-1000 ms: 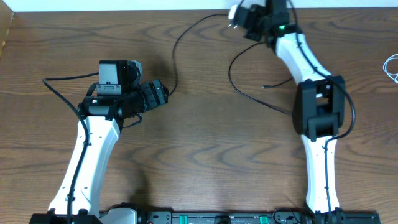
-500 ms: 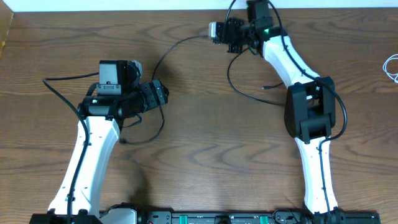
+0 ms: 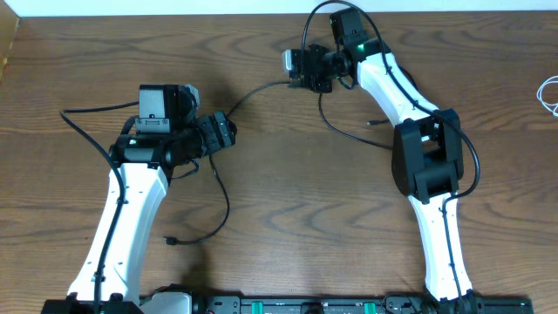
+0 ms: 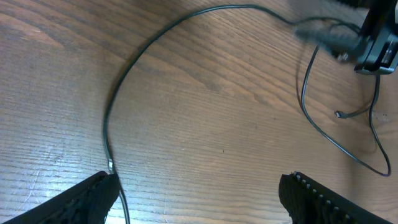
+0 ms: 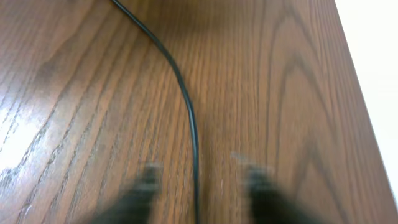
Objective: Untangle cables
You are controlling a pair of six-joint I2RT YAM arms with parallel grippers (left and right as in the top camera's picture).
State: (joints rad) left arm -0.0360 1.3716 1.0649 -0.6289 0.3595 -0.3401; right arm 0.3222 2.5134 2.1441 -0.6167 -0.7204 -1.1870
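The black cable (image 3: 261, 87) runs from my right gripper (image 3: 295, 74) across to my left gripper (image 3: 228, 131). From there it curls toward the table front and ends in a small plug (image 3: 170, 242). A second stretch (image 3: 349, 133) loops right below the right arm. In the right wrist view the black cable (image 5: 186, 106) lies on the wood between the blurred, parted fingers of the right gripper (image 5: 199, 171), which is open. My left gripper (image 4: 200, 180) is wide open, with the black cable (image 4: 124, 74) passing just inside its left finger. The white cable (image 3: 549, 92) lies at the far right edge.
The wooden table's far edge (image 3: 174, 17) meets a white wall right behind the right gripper. The thicker black wires fixed to the arms (image 3: 83, 122) trail beside each arm. The robot base rail (image 3: 296, 305) lines the front edge.
My right arm swung left and toward the middle, away from the far edge, and its jaws parted. The black cable's slack slid forward, and its plug end now lies near the left arm.
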